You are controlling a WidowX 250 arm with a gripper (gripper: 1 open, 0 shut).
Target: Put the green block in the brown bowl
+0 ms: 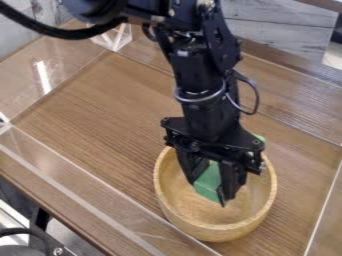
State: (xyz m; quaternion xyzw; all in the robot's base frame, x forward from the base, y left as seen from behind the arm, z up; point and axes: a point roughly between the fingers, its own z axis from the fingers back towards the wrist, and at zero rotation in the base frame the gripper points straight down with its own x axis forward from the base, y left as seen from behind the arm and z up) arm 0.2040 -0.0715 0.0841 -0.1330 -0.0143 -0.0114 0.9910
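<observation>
The brown bowl [179, 211] sits near the table's front edge, round and light wood with a thick rim. My black gripper [214, 190] points steeply down into it, its jaws shut on the green block [207, 184]. The block hangs tilted between the fingers, inside the bowl and above its floor. Whether the block's lower end touches the bowl's bottom is hidden by the fingers. Another patch of green [258, 140] shows just behind the gripper at the bowl's far rim.
The wooden table [94, 110] is fenced by clear acrylic walls [54, 160] on the left and front. A small clear stand [118, 36] sits at the back. The black arm [194, 60] rises over the middle of the table.
</observation>
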